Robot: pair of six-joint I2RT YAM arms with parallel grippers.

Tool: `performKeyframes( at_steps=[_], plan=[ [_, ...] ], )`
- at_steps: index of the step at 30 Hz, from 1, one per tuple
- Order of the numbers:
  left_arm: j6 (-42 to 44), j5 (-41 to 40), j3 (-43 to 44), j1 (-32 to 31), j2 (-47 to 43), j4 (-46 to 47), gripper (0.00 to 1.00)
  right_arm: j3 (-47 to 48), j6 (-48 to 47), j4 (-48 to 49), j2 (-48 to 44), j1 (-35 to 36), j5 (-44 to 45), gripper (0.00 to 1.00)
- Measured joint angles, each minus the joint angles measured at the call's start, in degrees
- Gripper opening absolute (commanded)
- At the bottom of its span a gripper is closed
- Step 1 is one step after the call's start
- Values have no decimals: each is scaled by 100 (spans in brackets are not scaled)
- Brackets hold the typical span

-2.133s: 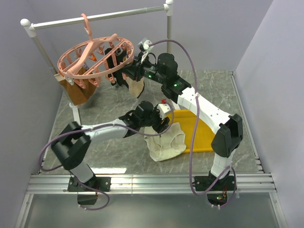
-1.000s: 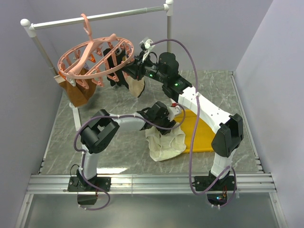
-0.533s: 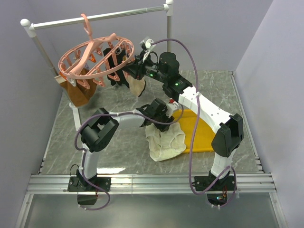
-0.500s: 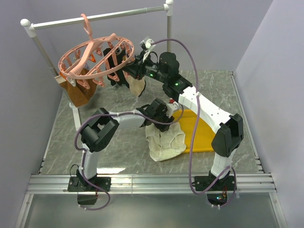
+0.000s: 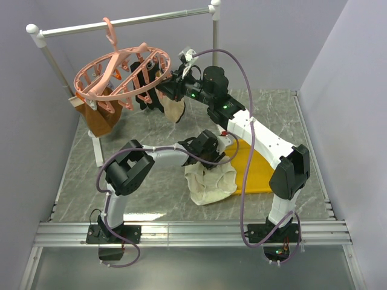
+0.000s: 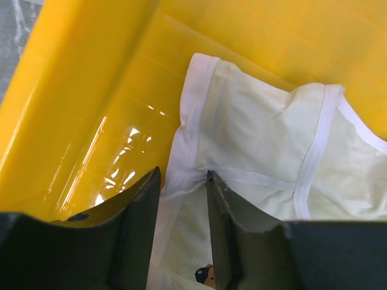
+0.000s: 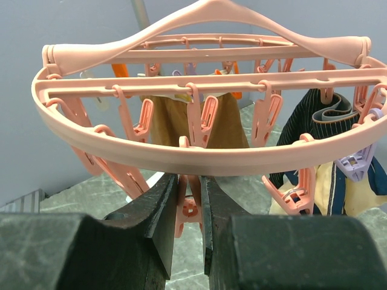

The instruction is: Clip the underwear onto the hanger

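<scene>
The pale cream underwear (image 5: 211,184) lies half over the near-left edge of the yellow tray (image 5: 257,166). My left gripper (image 5: 211,156) is low over its upper edge. In the left wrist view the underwear (image 6: 260,139) lies on the tray (image 6: 78,90), and my left gripper (image 6: 183,176) stands narrowly open, its fingers either side of the white hem. The salmon-pink round hanger (image 5: 115,75) hangs tilted from the rail. My right gripper (image 5: 158,90) is at its right rim, and in the right wrist view it (image 7: 188,181) is shut on a pink clip (image 7: 188,212) under the hanger ring (image 7: 199,154).
A white-and-grey rail (image 5: 121,23) spans the back left. A brown garment (image 5: 100,118), a black garment (image 5: 144,75) and a tan-beige garment (image 5: 173,110) hang from the hanger's clips. Grey walls close in on both sides.
My left gripper has come down to the underwear's upper edge at the tray. The right gripper stays on the hanger.
</scene>
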Motion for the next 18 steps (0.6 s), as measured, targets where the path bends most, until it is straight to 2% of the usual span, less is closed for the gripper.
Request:
performKeyframes(
  at_steps=[3,4,7,9,14,18],
  plan=[
    [4,-166,2,-33,31,94,28,0,0,0,0,-9,0,0],
    [-15,-199,-2,-37,33,131,20,0,0,0,0,-13,2,0],
    [-74,-256,-101,-48,7,295,6,0,0,0,0,-33,2,0],
    [-118,-304,-260,-61,-83,452,1,0,2,0,0,-37,2,0],
    [-140,-533,-800,-66,-597,345,1,0,61,0,0,-39,4,0],
    [24,-841,-1357,-79,-1440,269,1,0,105,2,0,-46,9,0]
  ],
)
